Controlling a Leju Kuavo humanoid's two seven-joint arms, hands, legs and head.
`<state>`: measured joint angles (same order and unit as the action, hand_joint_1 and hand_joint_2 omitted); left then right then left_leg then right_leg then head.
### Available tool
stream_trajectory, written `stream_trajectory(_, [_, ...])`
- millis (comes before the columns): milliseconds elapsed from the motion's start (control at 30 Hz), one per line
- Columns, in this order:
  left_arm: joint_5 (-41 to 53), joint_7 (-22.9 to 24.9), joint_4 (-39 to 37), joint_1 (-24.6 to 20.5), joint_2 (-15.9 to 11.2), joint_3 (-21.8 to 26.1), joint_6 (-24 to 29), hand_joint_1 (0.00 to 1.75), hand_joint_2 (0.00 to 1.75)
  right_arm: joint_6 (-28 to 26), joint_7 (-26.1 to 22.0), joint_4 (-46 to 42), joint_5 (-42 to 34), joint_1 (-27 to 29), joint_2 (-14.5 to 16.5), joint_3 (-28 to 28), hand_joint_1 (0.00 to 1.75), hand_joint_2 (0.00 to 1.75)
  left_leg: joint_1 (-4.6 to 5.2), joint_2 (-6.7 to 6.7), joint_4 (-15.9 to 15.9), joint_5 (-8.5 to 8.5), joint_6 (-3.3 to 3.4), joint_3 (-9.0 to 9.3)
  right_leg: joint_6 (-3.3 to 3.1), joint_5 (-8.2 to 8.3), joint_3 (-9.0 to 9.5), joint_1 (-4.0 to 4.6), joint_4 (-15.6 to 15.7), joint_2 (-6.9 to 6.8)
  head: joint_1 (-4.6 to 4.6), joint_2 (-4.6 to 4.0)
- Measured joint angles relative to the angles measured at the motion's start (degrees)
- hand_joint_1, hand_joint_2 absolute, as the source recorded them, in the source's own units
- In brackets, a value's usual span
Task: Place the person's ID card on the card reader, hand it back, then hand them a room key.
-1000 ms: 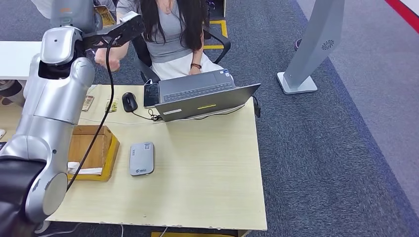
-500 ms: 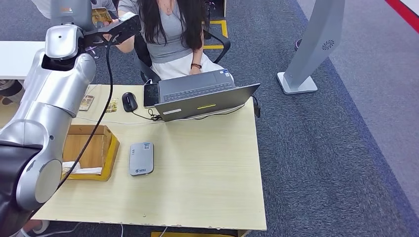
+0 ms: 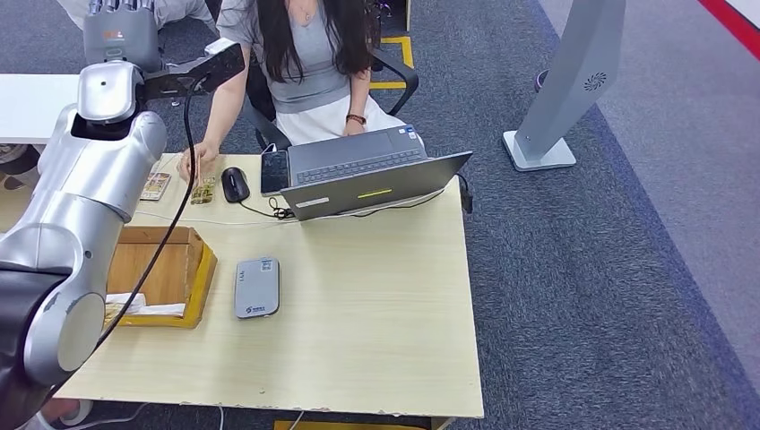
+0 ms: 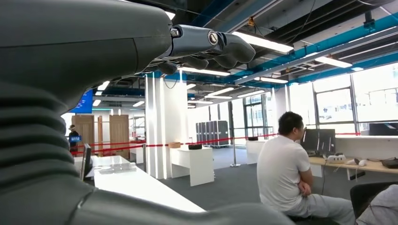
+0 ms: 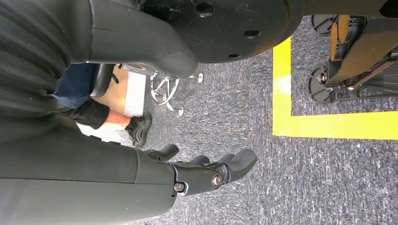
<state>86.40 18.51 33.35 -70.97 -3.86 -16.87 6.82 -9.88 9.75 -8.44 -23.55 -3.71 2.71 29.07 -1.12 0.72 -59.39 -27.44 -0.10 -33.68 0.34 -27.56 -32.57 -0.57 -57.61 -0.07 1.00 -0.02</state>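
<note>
My left arm is raised at the left of the head view, with my left hand [image 3: 119,31] up in front of the seated person [image 3: 309,63]. In the left wrist view my left hand [image 4: 206,44] has open fingers and holds nothing. The person's hand [image 3: 193,165] rests on the desk beside two small cards [image 3: 204,190] [image 3: 156,186]. The grey card reader [image 3: 257,287] lies bare on the desk. A wooden box [image 3: 170,269] next to it holds crumpled white paper [image 3: 148,309]. My right hand [image 5: 206,171] hangs over the carpet, fingers apart, holding nothing.
An open laptop [image 3: 372,175], a phone [image 3: 274,172] and a black mouse [image 3: 235,184] with its cable lie at the desk's far side. A grey pillar stand [image 3: 574,81] rises on the carpet to the right. The desk [image 3: 376,313] has bare wood right of the reader.
Half a second ago a card was at my raised left hand with the person's hand on it. Now my hand holds nothing and the person's hand has dropped to the desk.
</note>
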Motion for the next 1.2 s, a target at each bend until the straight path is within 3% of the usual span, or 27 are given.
stream_trajectory(133, [-0.4, -0.8, -0.3, 0.3, -0.1, 0.0, 1.1, 0.00, 0.00, 0.0, 0.0, 0.0, -0.2, 0.0, 0.0, 0.0, 0.00, 1.75, 0.00, -0.01, 0.0, 0.00, 0.00, -0.01, 0.00, 0.00, 0.00, 0.00, 0.0, -0.01, 0.00, 0.00])
stream_trajectory(233, [-3.4, -4.5, 0.4, 2.3, -0.7, 0.2, 5.0, 0.00, 0.00, 0.0, 0.0, 0.0, -0.8, 0.0, 0.0, 0.0, 0.00, 1.75, 0.00, 0.00, 0.0, 0.00, 0.00, 0.00, 0.00, 0.00, 0.02, 0.00, 0.0, 0.01, -0.01, 0.00])
stream_trajectory(300, [-7.9, -9.3, 3.6, 6.5, -1.6, 0.7, 7.7, 0.00, 0.87, -0.2, -0.2, 0.0, -1.8, 0.1, 0.0, 0.0, 0.00, 1.75, 0.03, 0.05, 0.1, -0.02, -0.01, 0.04, 0.00, -0.01, 0.08, -0.02, 0.0, 0.06, -0.03, 0.00])
stream_trajectory(367, [-15.8, -16.2, 11.3, 14.6, -3.2, 2.0, 10.2, 0.00, 1.75, -0.5, -0.9, 0.0, -3.2, 0.2, 0.2, -0.3, 0.00, 1.75, 0.13, 0.30, 0.2, -0.13, -0.07, 0.29, -0.05, -0.06, 0.23, -0.11, 0.0, 0.32, -0.11, 0.00])
stream_trajectory(467, [-31.6, -29.3, 30.3, 34.9, -6.5, 6.6, 16.1, 0.00, 1.75, -1.7, -2.6, 0.0, -5.4, 0.8, 0.7, -1.3, 0.00, 1.75, 0.30, 1.17, 0.4, -0.57, -0.22, 0.99, -0.22, -0.32, 0.50, -0.28, 0.0, 1.20, 0.02, 0.00])
stream_trajectory(567, [-45.2, -42.9, 49.3, 57.3, -7.9, 13.4, 21.4, 0.00, 1.75, -2.6, -3.9, 0.0, -7.0, 1.5, 1.1, -2.4, 0.00, 1.75, 0.29, 1.74, 0.5, -0.98, -0.26, 1.32, -0.28, -0.67, 0.53, -0.29, 0.0, 1.75, 0.28, 0.00])
stream_trajectory(633, [-53.6, -50.9, 60.4, 70.1, -7.0, 18.2, 20.6, 0.00, 1.75, -3.2, -4.4, 0.1, -8.0, 2.0, 1.2, -3.2, 0.00, 1.75, 0.26, 1.63, 0.5, -1.12, -0.26, 1.25, -0.22, -0.88, 0.51, -0.26, 0.0, 1.65, 0.34, 0.00])
stream_trajectory(733, [-63.0, -57.7, 74.6, 83.7, -3.8, 25.1, 15.8, 0.00, 1.75, -4.1, -5.0, 0.1, -9.4, 2.2, 1.5, -4.5, 0.00, 1.75, 0.23, 1.08, 0.4, -1.21, -0.19, 1.07, -0.16, -1.11, 0.57, -0.22, 0.1, 1.09, 0.26, 0.00])
stream_trajectory(800, [-66.4, -58.7, 82.3, 89.9, -1.5, 28.9, 13.7, 0.00, 1.75, -4.5, -5.2, 0.2, -9.9, 2.3, 1.7, -5.2, 0.00, 1.75, 0.23, 0.79, 0.4, -1.24, -0.14, 1.03, -0.14, -1.18, 0.65, -0.20, 0.1, 0.77, 0.21, 0.00])
stream_trajectory(900, [-68.5, -58.8, 90.6, 95.5, 1.0, 32.7, 13.4, 0.00, 1.75, -4.6, -5.4, 0.2, -10.0, 2.3, 1.8, -5.8, 0.00, 1.75, 0.23, 0.49, 0.4, -1.25, -0.12, 1.03, -0.12, -1.19, 0.77, -0.21, 0.1, 0.45, 0.19, 0.00])
stream_trajectory(1100, [-71.1, -58.8, 98.2, 99.9, 3.3, 34.7, 16.0, 0.00, 1.75, -4.6, -7.2, 0.1, -10.3, 2.1, 1.9, -6.4, 0.00, 1.75, 0.15, 0.28, 0.4, -1.20, -0.15, 1.21, -0.13, -1.19, 1.06, -0.18, 0.1, 0.22, 0.20, 0.00])
stream_trajectory(1167, [-74.8, -58.7, 98.7, 100.1, 4.8, 36.0, 11.5, 0.00, 1.75, -4.6, -7.9, 0.1, -10.8, 2.0, 2.0, -6.7, 0.00, 1.75, 0.13, 0.27, 0.4, -1.19, -0.16, 1.25, -0.14, -1.18, 1.12, -0.16, 0.1, 0.21, 0.20, 0.00])
stream_trajectory(1200, [-77.8, -58.5, 98.4, 99.6, 6.1, 37.5, 6.7, 0.00, 1.75, -4.6, -8.2, 0.1, -11.2, 2.0, 2.1, -6.9, 0.00, 1.75, 0.13, 0.26, 0.4, -1.17, -0.16, 1.28, -0.14, -1.18, 1.14, -0.16, 0.1, 0.21, 0.20, 0.00])
